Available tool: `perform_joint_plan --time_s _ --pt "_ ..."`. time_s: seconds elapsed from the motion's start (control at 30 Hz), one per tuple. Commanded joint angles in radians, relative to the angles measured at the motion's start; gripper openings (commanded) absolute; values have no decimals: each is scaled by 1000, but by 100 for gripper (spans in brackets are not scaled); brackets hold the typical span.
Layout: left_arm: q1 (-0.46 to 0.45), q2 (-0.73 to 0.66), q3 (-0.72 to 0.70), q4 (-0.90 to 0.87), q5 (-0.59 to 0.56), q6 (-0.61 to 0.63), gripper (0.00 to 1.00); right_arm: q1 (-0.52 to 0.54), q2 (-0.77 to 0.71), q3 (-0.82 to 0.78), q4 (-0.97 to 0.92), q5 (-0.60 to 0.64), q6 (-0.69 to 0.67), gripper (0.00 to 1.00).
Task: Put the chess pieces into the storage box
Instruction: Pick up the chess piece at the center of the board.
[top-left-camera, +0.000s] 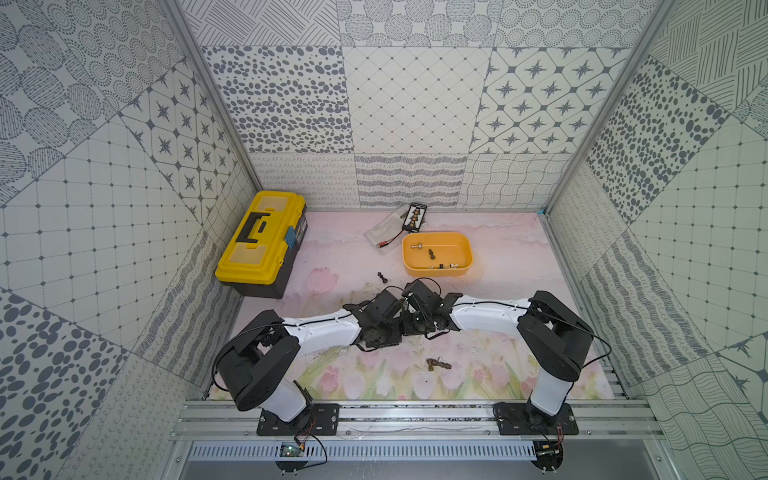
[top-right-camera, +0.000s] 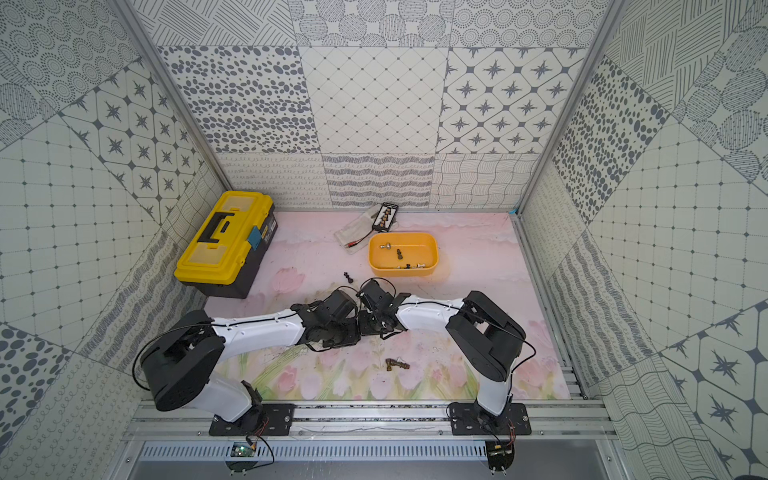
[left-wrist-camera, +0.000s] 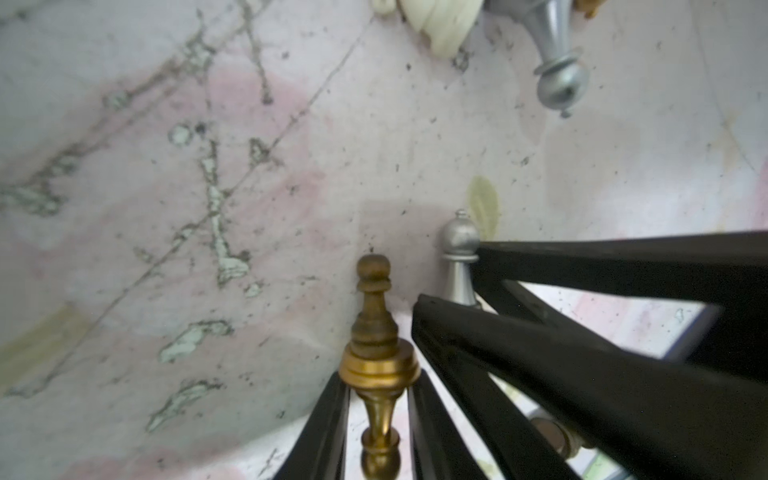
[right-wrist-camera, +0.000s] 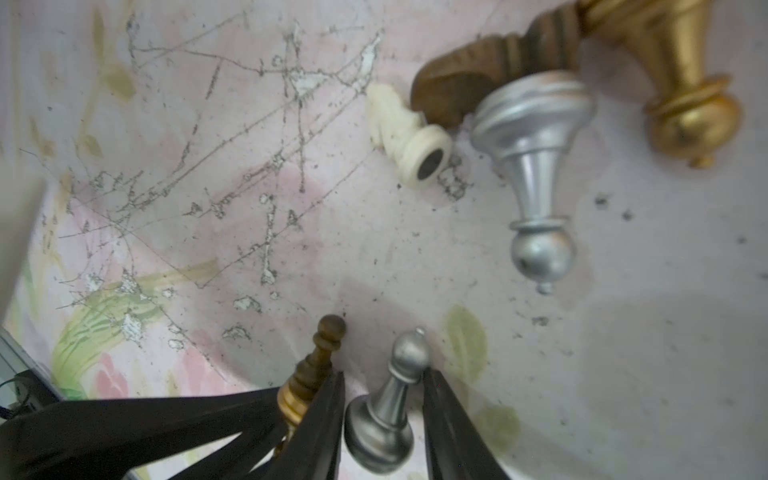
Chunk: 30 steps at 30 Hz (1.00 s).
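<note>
The storage box (top-left-camera: 436, 269) sat on the flowered mat (top-left-camera: 519, 291). It already held a few chess pieces: a gold one lying flat (top-left-camera: 417, 247), a black one (top-left-camera: 432, 252) and several small ones along the wall nearest the arms (top-left-camera: 444, 266).

On the arms' side of the box, both wrists met over the mat, hiding their fingers in both top views. In the left wrist view, the left gripper (left-wrist-camera: 378, 382) had its fingers open on either side of the gold collar of a gold-and-brown piece (left-wrist-camera: 376, 324). In the right wrist view, the right gripper (right-wrist-camera: 384, 374) was closing around a small silver piece (right-wrist-camera: 388, 409), which lay tilted between its fingers. The two grippers crowded each other, with the right fingers just beside the left ones and the two pieces nearly touching.

Just past the fingertips lay a loose cluster: a large silver piece (right-wrist-camera: 532, 166), a cream knight (right-wrist-camera: 405, 133) with its hollow base showing, a brown knight (right-wrist-camera: 457, 83) and a large gold piece (right-wrist-camera: 673, 75), the brown knight touching its neighbours.

A black piece (top-left-camera: 380, 277) lay near the box's corner, between the box and the wrists. Two brownish pieces (top-left-camera: 438, 365) lay farther from the box, toward the arm bases.

Behind the box, toward the back wall, a black case of gold pieces (top-left-camera: 416, 217) rested on a clear bag (top-left-camera: 384, 232). A yellow toolbox (top-left-camera: 262, 241) stood well apart on the box's left.
</note>
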Motion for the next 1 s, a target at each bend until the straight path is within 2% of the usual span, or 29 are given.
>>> perform_joint_plan --time_s 0.0,0.27,0.57,0.77,0.97 --pt "-3 20 -20 -58 -36 1 27 21 38 23 -79 37 -35 35" --pt "-2 9 -22 -73 -32 -2 28 21 -6 5 -109 85 -42 20" --pt "-3 -36 -5 -119 -45 5 44 -28 -209 0 -81 33 -27 16" --pt "-3 -55 20 -158 -44 11 47 -160 -283 61 -151 29 -108 17" --pt "-3 -104 62 -194 -44 29 47 -346 -193 213 -203 52 -263 17"
